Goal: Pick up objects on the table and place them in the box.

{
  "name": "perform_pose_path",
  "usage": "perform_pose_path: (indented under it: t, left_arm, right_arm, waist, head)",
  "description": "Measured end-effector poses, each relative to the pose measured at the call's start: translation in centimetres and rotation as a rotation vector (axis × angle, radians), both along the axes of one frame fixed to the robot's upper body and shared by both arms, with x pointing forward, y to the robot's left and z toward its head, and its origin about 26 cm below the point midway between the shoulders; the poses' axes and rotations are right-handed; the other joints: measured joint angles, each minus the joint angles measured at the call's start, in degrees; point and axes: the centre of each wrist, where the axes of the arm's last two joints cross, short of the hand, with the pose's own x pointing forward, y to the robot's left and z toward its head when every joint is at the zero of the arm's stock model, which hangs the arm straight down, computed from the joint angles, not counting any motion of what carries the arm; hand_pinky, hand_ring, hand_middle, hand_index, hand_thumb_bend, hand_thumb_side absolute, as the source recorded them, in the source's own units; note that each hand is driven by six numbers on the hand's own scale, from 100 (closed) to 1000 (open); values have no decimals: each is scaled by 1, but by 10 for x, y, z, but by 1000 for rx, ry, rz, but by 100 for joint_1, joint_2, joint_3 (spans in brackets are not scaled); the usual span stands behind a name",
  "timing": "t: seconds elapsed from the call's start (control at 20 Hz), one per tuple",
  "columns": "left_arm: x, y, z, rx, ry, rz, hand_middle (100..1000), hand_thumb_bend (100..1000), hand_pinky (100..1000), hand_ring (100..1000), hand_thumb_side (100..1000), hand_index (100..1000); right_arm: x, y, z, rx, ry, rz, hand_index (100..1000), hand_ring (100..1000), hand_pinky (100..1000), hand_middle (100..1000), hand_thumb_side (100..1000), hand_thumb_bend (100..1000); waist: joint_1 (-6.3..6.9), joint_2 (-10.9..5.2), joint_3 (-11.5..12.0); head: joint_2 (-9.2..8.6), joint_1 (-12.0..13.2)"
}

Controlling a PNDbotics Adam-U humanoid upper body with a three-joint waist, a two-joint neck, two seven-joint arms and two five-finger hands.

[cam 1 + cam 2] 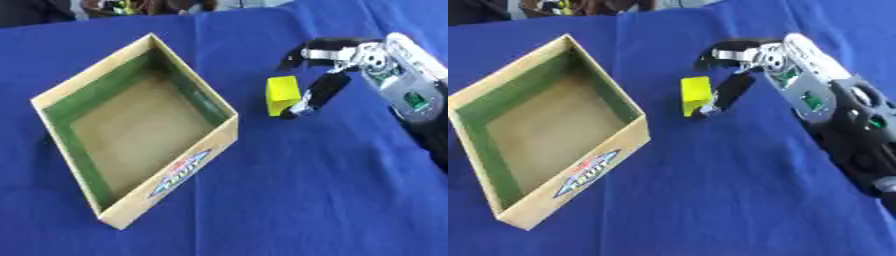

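A: What is closest to us?

B: The box (131, 195). It sits at about eight o'clock on the blue cloth (315, 200). It is open on top and looks empty.

A: And farther back?

B: A small yellow block (282, 95), at about one o'clock, near the box's right corner but not touching it.

A: Is the robot holding it?

B: Not quite. The right hand (785, 62) comes in from three o'clock. One finger curls over behind the block, and another (317, 95) reaches down right beside it. The fingers are spread around it, not yet squeezed on it. The left hand is not showing.

A: So what step is this?

B: I think it is the grab. Next the fingers need to close on the block, lift it, and carry it toward eight o'clock, over the box.
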Motion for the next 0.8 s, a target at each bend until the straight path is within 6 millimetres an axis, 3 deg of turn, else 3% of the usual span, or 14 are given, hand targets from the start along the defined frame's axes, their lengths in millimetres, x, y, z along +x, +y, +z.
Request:
perform_pose_path:
  t: [0.05, 0.35, 0.8]
  left_arm:
    - [0, 0, 0, -2, 1, 0, 806, 100, 737, 804, 1000, 944]
    - [0, -1, -1, -11, 6, -5, 794, 100, 735, 799, 1000, 939]
    - [0, -1, 0, -12, 7, -8, 786, 100, 734, 797, 1000, 929]
  right_arm:
    - [0, 0, -1, -4, -7, -2, 855, 882, 843, 799, 452, 541]
    - [6, 0, -7, 29, -62, -42, 749, 825, 806, 707, 393, 439]
    - [16, -7, -3, 149, -92, -114, 605, 756, 760, 564, 310, 429]
  waist:
    - [1, 1, 0]
    - [2, 12, 2]
    - [3, 32, 6]
  head:
    - [-3, 0]
    - [-19, -2]
    - [46, 18]
